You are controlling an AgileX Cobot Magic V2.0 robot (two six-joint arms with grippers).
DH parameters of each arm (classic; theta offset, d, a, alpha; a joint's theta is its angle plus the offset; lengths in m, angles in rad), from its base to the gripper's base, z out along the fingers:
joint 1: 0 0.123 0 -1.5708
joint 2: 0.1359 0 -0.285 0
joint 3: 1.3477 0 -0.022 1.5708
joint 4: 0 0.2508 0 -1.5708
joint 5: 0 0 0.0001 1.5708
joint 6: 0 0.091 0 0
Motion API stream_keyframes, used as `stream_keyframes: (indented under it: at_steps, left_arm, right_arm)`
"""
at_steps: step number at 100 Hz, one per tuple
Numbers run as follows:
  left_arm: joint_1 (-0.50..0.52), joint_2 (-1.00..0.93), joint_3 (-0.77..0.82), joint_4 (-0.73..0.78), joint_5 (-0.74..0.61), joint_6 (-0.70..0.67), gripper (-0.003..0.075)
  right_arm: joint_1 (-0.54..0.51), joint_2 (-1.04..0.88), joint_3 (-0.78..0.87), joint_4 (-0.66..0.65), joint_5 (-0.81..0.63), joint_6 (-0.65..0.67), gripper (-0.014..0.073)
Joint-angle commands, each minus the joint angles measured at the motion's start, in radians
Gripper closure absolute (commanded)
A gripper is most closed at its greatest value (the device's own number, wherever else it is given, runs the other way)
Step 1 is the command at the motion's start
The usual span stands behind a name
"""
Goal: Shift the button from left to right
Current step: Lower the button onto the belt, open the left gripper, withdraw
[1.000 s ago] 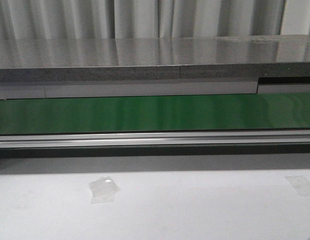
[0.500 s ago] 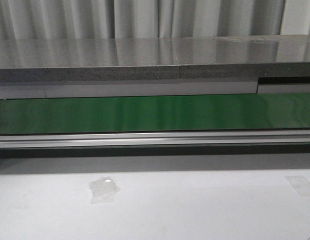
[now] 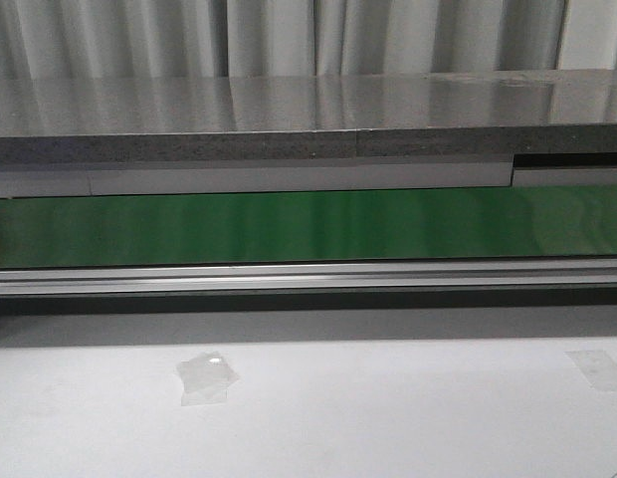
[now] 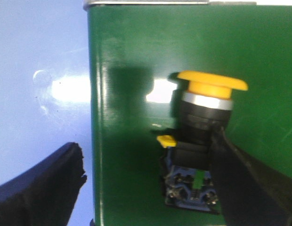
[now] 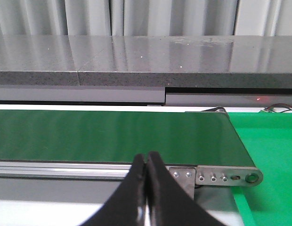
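The button (image 4: 202,141) is seen lying on the green belt (image 4: 132,155) near its edge. Left end effector (image 4: 146,188): fingers spread apart round button, one touching. Right end effector (image 5: 147,188): fingers pressed together, nothing held, before the belt.

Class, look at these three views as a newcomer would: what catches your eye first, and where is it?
The yellow-capped button on the green belt in the left wrist view stands out first, between the open fingers of the left tool. Next, the long green belt crossing the front view. The right tool is shut, in front of the belt's end.
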Motion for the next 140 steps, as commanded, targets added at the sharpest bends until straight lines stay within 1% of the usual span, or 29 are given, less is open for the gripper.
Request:
stream_keyframes:
  at_steps: [1, 26, 47, 59, 73, 104, 115, 140]
  left_arm:
    - [-0.006, -0.049, -0.023, -0.047, -0.029, 0.021, 0.0172]
    - [-0.006, -0.102, -0.023, -0.233, -0.047, 0.154, 0.0173]
    - [-0.007, -0.215, -0.021, -0.238, -0.088, 0.154, 0.0173]
    - [-0.031, -0.313, 0.032, -0.239, -0.173, 0.154, 0.0173]
    - [-0.09, -0.449, 0.151, -0.239, -0.313, 0.154, 0.0173]
    - [-0.228, -0.772, 0.495, -0.234, -0.676, 0.154, 0.0173]
    - [-0.252, -0.885, 0.6, -0.227, -0.738, 0.154, 0.0173]
    - [-0.253, -1.151, 0.807, -0.227, -0.825, 0.152, 0.0173]
  right_arm:
    - [-0.005, -0.017, -0.015, 0.0, -0.081, 0.002, 0.0662]
    - [-0.005, -0.017, -0.015, 0.0, -0.081, 0.002, 0.0662]
    - [-0.005, -0.017, -0.015, 0.0, -0.081, 0.002, 0.0662]
    - [-0.005, -0.017, -0.015, 0.0, -0.081, 0.002, 0.0662]
    - [-0.005, -0.017, -0.015, 0.0, -0.081, 0.002, 0.0662]
    - [-0.005, -0.017, -0.015, 0.0, -0.081, 0.002, 0.0662]
    - [-0.005, -0.017, -0.015, 0.0, -0.081, 0.002, 0.0662]
    - [-0.005, -0.017, -0.015, 0.0, -0.081, 0.002, 0.0662]
